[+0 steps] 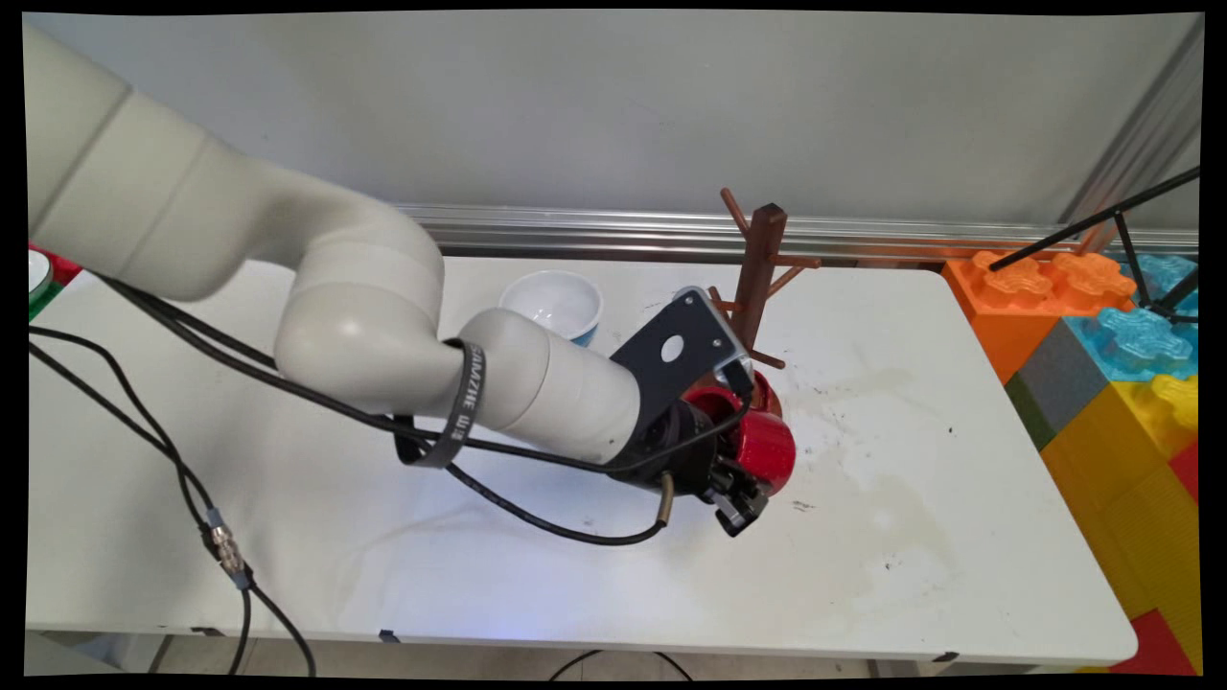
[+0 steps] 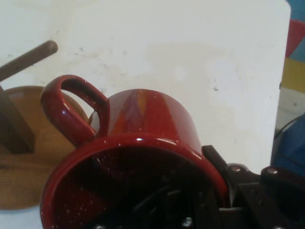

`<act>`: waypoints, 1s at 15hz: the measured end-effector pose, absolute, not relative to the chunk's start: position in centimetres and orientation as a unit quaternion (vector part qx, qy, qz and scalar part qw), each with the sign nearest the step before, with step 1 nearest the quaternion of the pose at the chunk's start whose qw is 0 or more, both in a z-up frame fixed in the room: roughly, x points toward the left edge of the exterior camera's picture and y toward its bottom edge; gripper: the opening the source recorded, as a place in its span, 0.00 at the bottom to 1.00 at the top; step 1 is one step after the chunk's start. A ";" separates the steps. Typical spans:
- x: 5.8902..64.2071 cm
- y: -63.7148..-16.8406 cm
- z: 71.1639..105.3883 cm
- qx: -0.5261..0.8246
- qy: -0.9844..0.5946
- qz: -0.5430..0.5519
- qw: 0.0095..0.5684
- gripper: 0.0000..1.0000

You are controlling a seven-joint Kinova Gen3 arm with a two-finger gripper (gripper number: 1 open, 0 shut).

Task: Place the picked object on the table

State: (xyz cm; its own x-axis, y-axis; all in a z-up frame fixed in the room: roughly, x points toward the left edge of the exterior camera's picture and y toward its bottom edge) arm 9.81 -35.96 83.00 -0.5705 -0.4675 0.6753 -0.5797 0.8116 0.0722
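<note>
1. Gripper: black two-finger hand on the white arm, low over the middle of the table. It is closed on the rim of a red mug, with one finger outside the wall and the other apparently inside the mouth. A rim pinch like this seems to leave the handle free.

2. Red enamel mug: speckled, glossy, carried tipped on its side so that the mouth faces back toward the hand. In the hand view the handle sticks up and to the left, toward the wooden stand. From either view I cannot tell whether the mug is clear of the table or brushing it.

3. Wooden mug tree: dark brown upright post with slanted pegs, standing just beyond the mug on the far side. Its round base lies right beside the mug's handle in the hand view. The pegs are bare.

4. White bowl: white inside, bluish outside, upright, far and left of the mug tree, well apart from the hand.

5. White table: stained and smudged to the right of the mug.

6. Large toy bricks: orange, blue, yellow and grey, stacked off the table's right edge.
</note>
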 end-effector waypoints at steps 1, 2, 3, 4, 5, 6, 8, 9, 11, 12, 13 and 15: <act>9.9 -35.9 83.6 0.296 -0.886 0.078 0.349 0.00; 10.0 -35.8 84.2 0.295 -0.889 0.077 0.341 0.00; 10.1 -35.7 84.8 0.294 -0.892 0.077 0.335 0.00; 10.2 -35.7 85.2 0.292 -0.894 0.076 0.331 0.00; 10.3 -35.6 85.9 0.291 -0.897 0.076 0.323 0.00; 10.6 -35.5 86.6 0.289 -0.900 0.075 0.316 0.00; 11.1 -35.4 88.0 0.283 -0.907 0.075 0.301 0.00; 11.4 -35.3 88.5 0.280 -0.911 0.076 0.294 0.00; 12.4 -35.1 89.8 0.267 -0.921 0.076 0.272 0.00; 12.9 -34.9 90.3 0.262 -0.926 0.076 0.263 0.00; 13.5 -34.8 90.8 0.255 -0.931 0.076 0.250 0.00; 14.7 -34.5 91.7 0.243 -0.940 0.077 0.228 0.00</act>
